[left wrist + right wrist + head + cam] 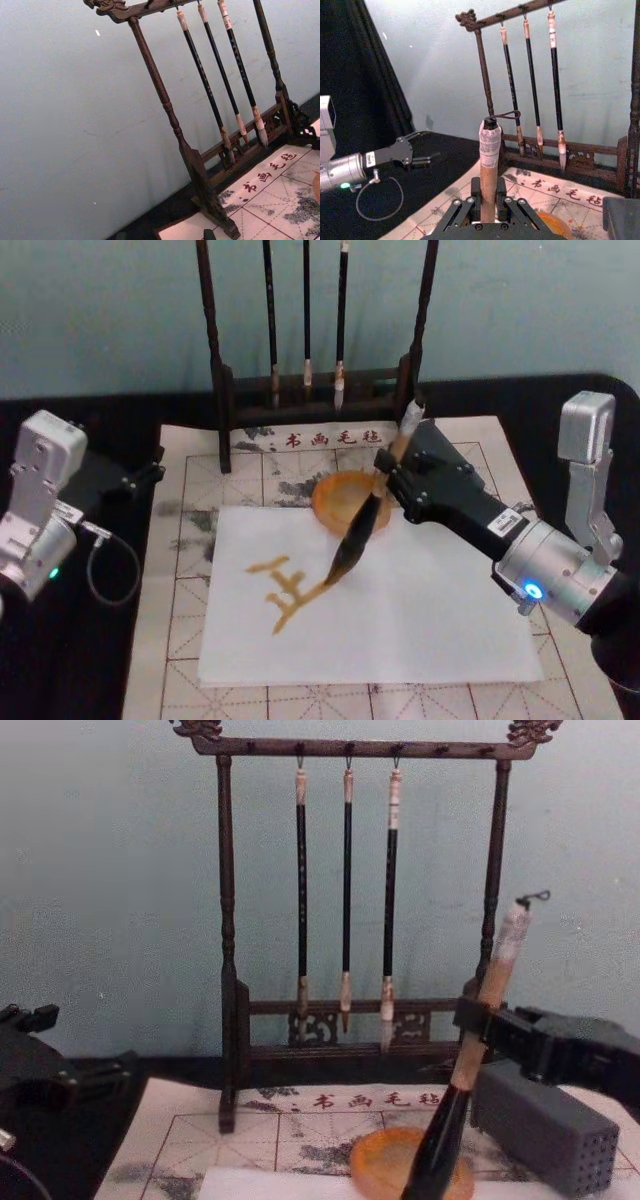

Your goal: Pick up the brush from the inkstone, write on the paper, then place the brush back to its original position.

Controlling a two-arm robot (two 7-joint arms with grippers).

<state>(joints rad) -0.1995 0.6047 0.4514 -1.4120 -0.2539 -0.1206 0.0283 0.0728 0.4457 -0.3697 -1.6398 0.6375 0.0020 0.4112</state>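
My right gripper (386,474) is shut on the tan shaft of the brush (362,524), which leans with its white-wrapped end up and back. Its dark tip rests on the white paper (410,620) at the right end of some amber strokes (285,592). The round orange inkstone (333,502) sits just behind the paper, partly under the brush. From the chest, the brush (487,982) slants up through the right gripper (474,1020) above the inkstone (372,1165). The right wrist view looks up the brush (489,150). My left gripper (150,468) stays parked at the far left, open and holding nothing.
A dark wooden rack (222,390) with three thin hanging brushes (346,890) stands behind the inkstone. A grey block with small holes (545,1130) lies at the right. A gridded felt mat (190,540) lies under the paper. A cable loop (110,570) hangs by the left arm.
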